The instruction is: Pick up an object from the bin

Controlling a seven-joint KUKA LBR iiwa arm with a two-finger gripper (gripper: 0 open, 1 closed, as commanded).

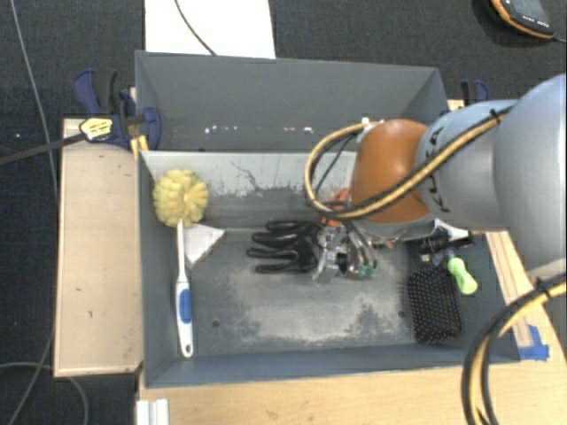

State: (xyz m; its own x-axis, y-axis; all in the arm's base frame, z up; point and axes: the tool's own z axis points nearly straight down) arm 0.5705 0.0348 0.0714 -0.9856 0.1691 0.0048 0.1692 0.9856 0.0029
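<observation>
My gripper [342,257] is low in the middle of the bin, just under the orange wrist cover. It sits at the right end of a black, several-pronged object [282,243] that lies flat on the bin floor and stretches left from it. The gripper touches or overlaps that object's right end, and the contact itself is hidden. A black bristle brush with a green handle [434,302] lies to the right of the gripper, near the bin's right wall.
A dish brush with a yellow head and a white and blue handle [182,264] lies along the left wall, with a small white triangular piece [203,238] beside it. The arm and its cables cover the bin's upper right.
</observation>
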